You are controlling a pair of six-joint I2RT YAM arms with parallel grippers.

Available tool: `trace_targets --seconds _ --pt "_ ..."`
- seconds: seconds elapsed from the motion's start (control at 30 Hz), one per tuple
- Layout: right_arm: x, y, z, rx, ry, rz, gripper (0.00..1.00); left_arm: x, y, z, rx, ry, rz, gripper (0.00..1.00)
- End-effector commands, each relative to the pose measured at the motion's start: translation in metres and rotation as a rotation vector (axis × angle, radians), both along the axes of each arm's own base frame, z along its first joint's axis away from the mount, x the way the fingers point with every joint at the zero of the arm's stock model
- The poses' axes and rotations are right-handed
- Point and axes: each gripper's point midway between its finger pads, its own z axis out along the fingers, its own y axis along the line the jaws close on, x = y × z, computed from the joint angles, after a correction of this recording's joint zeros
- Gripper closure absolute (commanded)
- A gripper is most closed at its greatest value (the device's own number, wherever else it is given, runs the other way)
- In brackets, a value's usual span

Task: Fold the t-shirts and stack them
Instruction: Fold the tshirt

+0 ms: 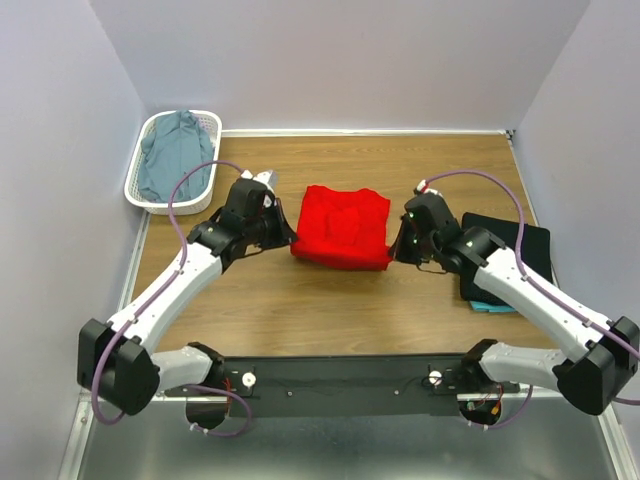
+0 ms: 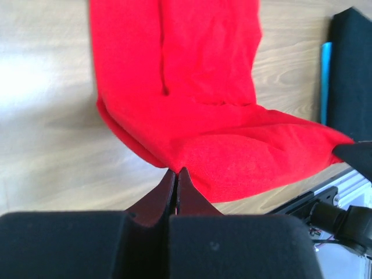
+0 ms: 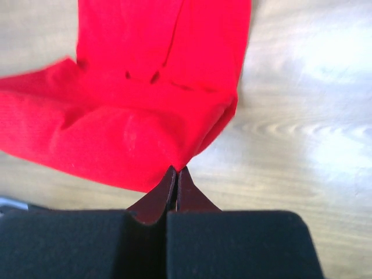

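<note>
The red t-shirt (image 1: 342,226) lies folded in the middle of the table. My left gripper (image 1: 290,236) is shut on its near left corner; the left wrist view shows the jaws pinched on the red cloth (image 2: 197,104). My right gripper (image 1: 393,250) is shut on its near right corner (image 3: 145,116). A black t-shirt (image 1: 510,250) lies folded at the right on top of a teal one (image 1: 490,306); both also show in the left wrist view, black (image 2: 351,70) and teal (image 2: 325,81). A grey-blue t-shirt (image 1: 170,155) is in the basket.
The white lattice basket (image 1: 215,122) stands at the back left corner. Purple cables loop over both arms. Walls close in the table at the left, back and right.
</note>
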Motion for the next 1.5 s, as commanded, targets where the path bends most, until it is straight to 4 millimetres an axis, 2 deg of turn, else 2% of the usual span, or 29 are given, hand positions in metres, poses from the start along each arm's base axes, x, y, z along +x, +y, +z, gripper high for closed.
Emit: trace_targets --seconds 0.0,0.2,0.23,0.3,0.33,0.47,0.53,0.6,0.63,0.67,0.7,0.73,0.8,0.83,0.87,0.93,0.97,1.0,1.03,1.07,1.1,1.13,1.17,1.2,1.23,1.27,1.33,1.37,1.47 --pt "0.025 -0.017 0.010 -0.068 -0.038 -0.037 1.00 0.024 -0.014 0.025 -0.042 -0.073 -0.049 1.00" --pt "0.056 -0.019 0.017 -0.081 -0.058 -0.057 0.99 0.058 -0.025 0.038 -0.062 -0.091 -0.045 1.00" --pt "0.062 -0.023 0.018 -0.082 -0.060 -0.068 1.00 0.063 -0.029 0.047 -0.077 -0.108 -0.052 1.00" --pt "0.074 -0.021 0.023 -0.067 -0.071 -0.062 1.00 0.073 -0.030 0.045 -0.072 -0.099 -0.046 1.00" --pt "0.082 -0.026 0.018 -0.074 -0.061 -0.079 1.00 0.078 -0.032 0.052 -0.078 -0.113 -0.047 1.00" --pt "0.108 -0.029 0.008 -0.052 -0.044 -0.091 1.00 0.099 -0.032 0.047 -0.077 -0.107 -0.032 1.00" --pt "0.125 -0.030 0.010 -0.027 -0.056 -0.096 1.00 0.114 -0.033 0.041 -0.081 -0.101 -0.030 1.00" --pt "0.141 -0.030 -0.002 -0.021 -0.041 -0.099 1.00 0.129 -0.032 0.030 -0.071 -0.084 -0.012 1.00" --pt "0.157 -0.032 0.007 -0.003 -0.063 -0.114 1.00 0.139 -0.033 0.034 -0.077 -0.099 -0.005 1.00" --pt "0.166 -0.031 -0.011 -0.010 -0.025 -0.110 1.00 0.149 -0.033 0.036 -0.087 -0.112 0.002 1.00" --pt "0.178 -0.030 -0.010 -0.007 -0.038 -0.115 1.00 0.160 -0.034 0.018 -0.077 -0.080 0.010 1.00" --pt "0.189 -0.031 -0.014 -0.011 -0.035 -0.122 1.00 0.175 -0.031 0.025 -0.081 -0.097 0.032 1.00" --pt "0.219 -0.022 -0.024 0.014 -0.015 -0.098 0.99 0.196 -0.037 -0.002 -0.089 -0.062 0.043 1.00" --pt "0.230 -0.021 -0.034 0.012 -0.002 -0.100 0.99 0.212 -0.036 0.003 -0.095 -0.081 0.064 1.00" --pt "0.251 -0.018 -0.041 0.025 0.001 -0.095 0.97 0.225 -0.038 -0.021 -0.093 -0.054 0.075 1.00" --pt "0.273 -0.023 -0.059 0.018 0.016 -0.113 0.91 0.248 -0.038 -0.020 -0.127 -0.088 0.075 1.00" --pt "0.289 -0.021 -0.052 0.038 -0.010 -0.106 0.84 0.261 -0.036 -0.044 -0.118 -0.064 0.083 1.00" --pt "0.299 -0.026 -0.081 0.029 0.031 -0.110 0.80 0.276 -0.034 -0.037 -0.125 -0.090 0.088 0.94" --pt "0.306 -0.027 -0.085 0.033 0.031 -0.110 0.74 0.285 -0.028 -0.040 -0.132 -0.098 0.090 0.85" --pt "0.312 -0.026 -0.090 0.048 0.037 -0.104 0.62 0.295 -0.027 -0.055 -0.127 -0.094 0.084 0.78" --pt "0.323 -0.025 -0.080 0.061 0.005 -0.096 0.57 0.301 -0.025 -0.053 -0.125 -0.106 0.084 0.62" --pt "0.326 -0.026 -0.084 0.057 0.005 -0.095 0.52 0.305 -0.024 -0.044 -0.145 -0.126 0.072 0.53" --pt "0.329 -0.029 -0.079 0.044 -0.013 -0.099 0.41 0.310 -0.021 -0.030 -0.165 -0.168 0.068 0.23" --pt "0.329 -0.030 -0.075 0.033 -0.024 -0.095 0.38 0.310 -0.017 -0.026 -0.170 -0.175 0.072 0.10" --pt "0.328 -0.033 -0.072 0.024 -0.030 -0.098 0.36 0.309 -0.014 -0.021 -0.167 -0.186 0.082 0.09" --pt "0.326 -0.035 -0.059 0.017 -0.051 -0.102 0.31 0.308 -0.010 0.001 -0.175 -0.237 0.092 0.09" --pt "0.320 -0.036 -0.050 0.023 -0.057 -0.106 0.31 0.301 -0.003 0.000 -0.163 -0.230 0.120 0.11" --pt "0.311 -0.039 -0.046 0.019 -0.056 -0.117 0.31 0.298 0.001 0.011 -0.160 -0.243 0.145 0.14" --pt "0.284 -0.034 -0.057 0.002 -0.031 -0.123 0.32 0.285 0.002 0.005 -0.136 -0.224 0.182 0.30"
